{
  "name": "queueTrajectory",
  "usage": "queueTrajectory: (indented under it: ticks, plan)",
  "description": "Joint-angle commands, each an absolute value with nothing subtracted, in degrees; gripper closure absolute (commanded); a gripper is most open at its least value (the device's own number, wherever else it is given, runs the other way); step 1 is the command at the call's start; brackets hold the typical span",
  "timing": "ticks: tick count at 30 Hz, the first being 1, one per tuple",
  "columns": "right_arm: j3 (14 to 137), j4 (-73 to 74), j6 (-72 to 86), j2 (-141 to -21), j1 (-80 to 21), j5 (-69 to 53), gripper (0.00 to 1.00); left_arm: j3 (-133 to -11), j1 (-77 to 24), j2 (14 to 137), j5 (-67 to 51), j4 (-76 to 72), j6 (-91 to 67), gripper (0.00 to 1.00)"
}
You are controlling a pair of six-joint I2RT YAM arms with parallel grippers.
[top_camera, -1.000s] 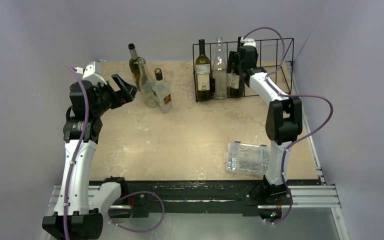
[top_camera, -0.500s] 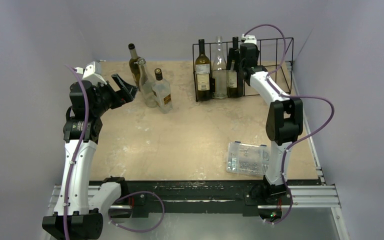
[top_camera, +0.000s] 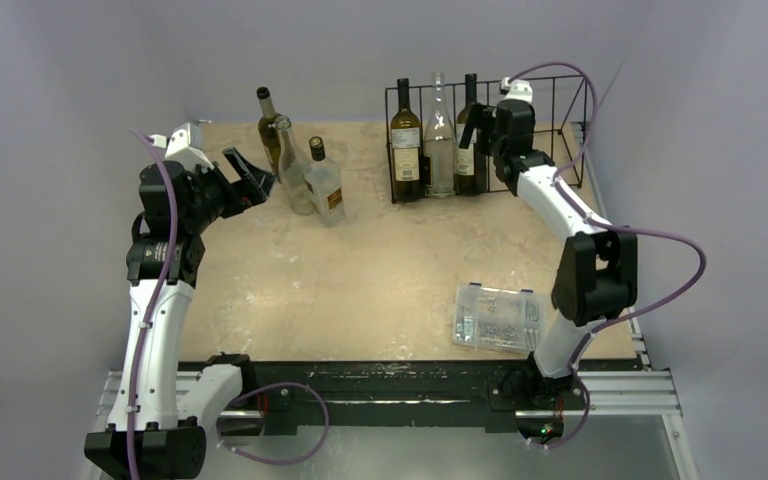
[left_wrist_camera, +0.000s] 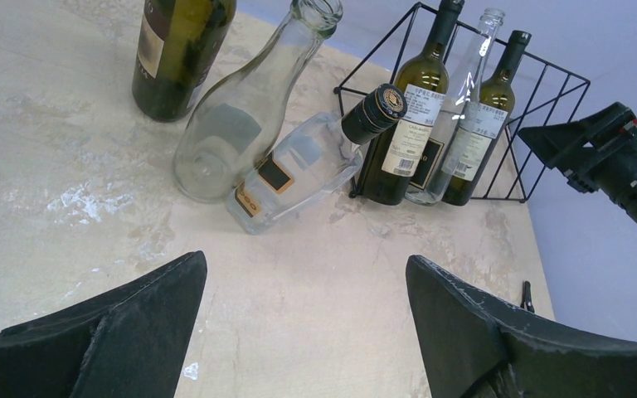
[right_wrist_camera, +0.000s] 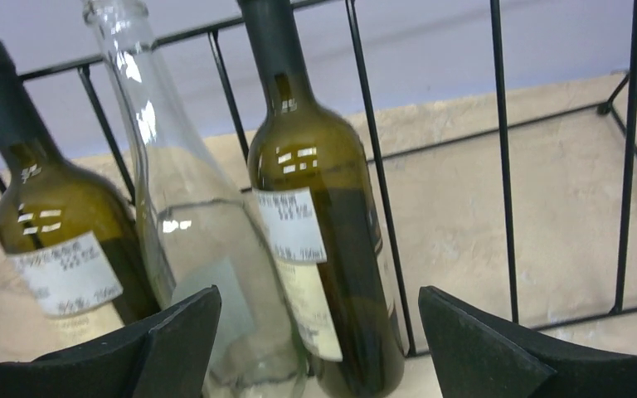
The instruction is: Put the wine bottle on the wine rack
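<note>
The black wire wine rack (top_camera: 552,128) stands at the back right. Its left slots hold a dark green wine bottle (top_camera: 405,145), a clear bottle (top_camera: 440,140) and a second dark green wine bottle (top_camera: 468,145), all upright. My right gripper (top_camera: 476,122) is open just to the right of that last bottle. In the right wrist view the gripper (right_wrist_camera: 319,292) frames this bottle (right_wrist_camera: 323,215) without touching it, with the rack bars (right_wrist_camera: 502,149) behind. My left gripper (top_camera: 250,172) is open and empty; in its wrist view (left_wrist_camera: 307,261) it hovers over bare table.
Three bottles stand at the back left: a dark green wine bottle (top_camera: 268,125), a clear bottle (top_camera: 295,178) and a square clear bottle (top_camera: 326,188). A clear plastic parts box (top_camera: 498,318) lies at the front right. Walls close in the table's sides and back.
My right gripper has risen beside the second dark green bottle, now upright in the rack, and drawn back to the right; its elbow swung right. The left arm has not moved.
</note>
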State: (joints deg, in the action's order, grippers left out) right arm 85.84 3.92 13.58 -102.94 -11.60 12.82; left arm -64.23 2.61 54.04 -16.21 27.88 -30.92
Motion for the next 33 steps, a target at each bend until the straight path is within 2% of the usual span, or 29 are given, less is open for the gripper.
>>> queueTrajectory:
  ticks: [1, 14, 22, 33]
  plan:
    - [77.75, -2.14, 17.95, -96.43, -11.65, 8.59, 0.08, -65.48, 3.15, 53.57, -16.88, 25.77, -31.39, 0.1]
    - [57.61, -7.31, 22.05, -84.41, -14.71, -0.96, 0.08, -65.35, 3.14, 53.57, -17.52, 25.44, -31.63, 0.1]
    - [55.75, -6.34, 20.75, -82.82, -24.99, 3.06, 0.07, -65.21, 2.99, 54.01, -17.17, 25.46, -31.4, 0.1]
    - [57.51, -9.9, 21.54, -86.17, -35.79, 1.95, 0.05, -65.63, 0.68, 54.61, -14.23, 26.64, -29.56, 0.1]
